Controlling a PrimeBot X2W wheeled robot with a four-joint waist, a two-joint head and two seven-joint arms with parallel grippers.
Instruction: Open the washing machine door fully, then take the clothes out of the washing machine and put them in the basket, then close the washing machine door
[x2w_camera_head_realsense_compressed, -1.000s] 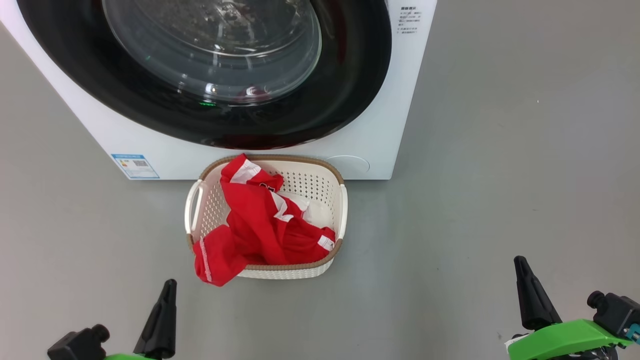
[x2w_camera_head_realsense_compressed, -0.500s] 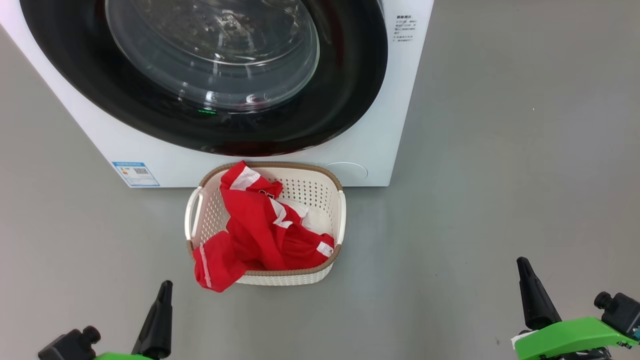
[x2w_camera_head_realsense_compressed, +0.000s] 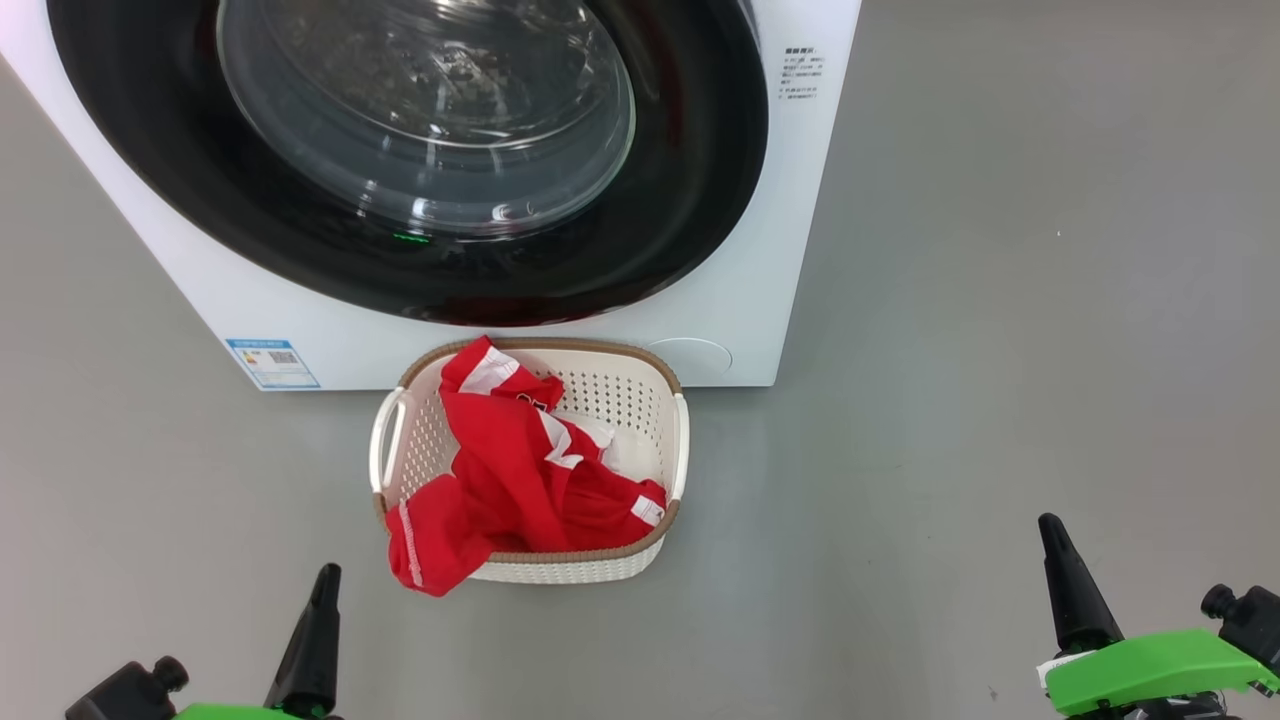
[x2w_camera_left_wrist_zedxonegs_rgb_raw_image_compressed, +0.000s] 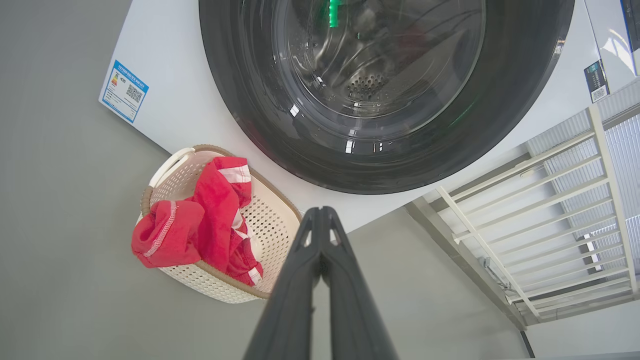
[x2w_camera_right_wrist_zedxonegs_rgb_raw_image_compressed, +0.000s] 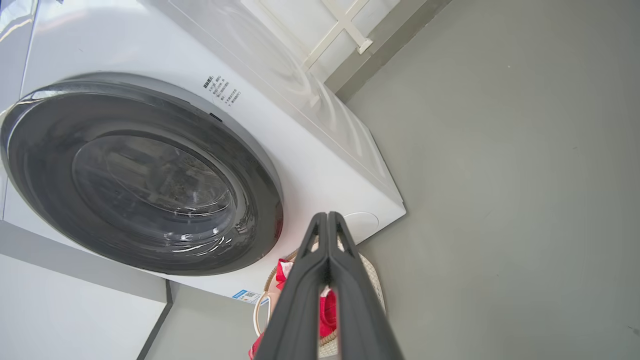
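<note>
The white washing machine (x2w_camera_head_realsense_compressed: 740, 300) stands ahead with its black-rimmed glass door (x2w_camera_head_realsense_compressed: 430, 130) closed flat against the front. Directly before it on the floor sits the cream basket (x2w_camera_head_realsense_compressed: 640, 400), holding the red clothes (x2w_camera_head_realsense_compressed: 520, 470); one red fold hangs over its front-left rim. My left gripper (x2w_camera_head_realsense_compressed: 325, 580) is shut and empty at the lower left, short of the basket. At the lower right my right gripper (x2w_camera_head_realsense_compressed: 1048, 528) is shut and empty too. The left wrist view shows the door (x2w_camera_left_wrist_zedxonegs_rgb_raw_image_compressed: 380, 90), basket (x2w_camera_left_wrist_zedxonegs_rgb_raw_image_compressed: 275, 220) and clothes (x2w_camera_left_wrist_zedxonegs_rgb_raw_image_compressed: 200, 215) beyond my shut left gripper (x2w_camera_left_wrist_zedxonegs_rgb_raw_image_compressed: 322, 212). My shut right gripper (x2w_camera_right_wrist_zedxonegs_rgb_raw_image_compressed: 327, 217) points at the machine (x2w_camera_right_wrist_zedxonegs_rgb_raw_image_compressed: 310, 165).
Grey floor (x2w_camera_head_realsense_compressed: 1000, 350) lies open to the right of the machine and around the basket. A blue sticker (x2w_camera_head_realsense_compressed: 272, 362) marks the machine's lower left corner. A white slatted rack (x2w_camera_left_wrist_zedxonegs_rgb_raw_image_compressed: 550, 210) stands beside the machine in the left wrist view.
The whole head picture has slid downward a little, so the camera has moved. The basket, clothes and door hold their places, and both grippers stay shut.
</note>
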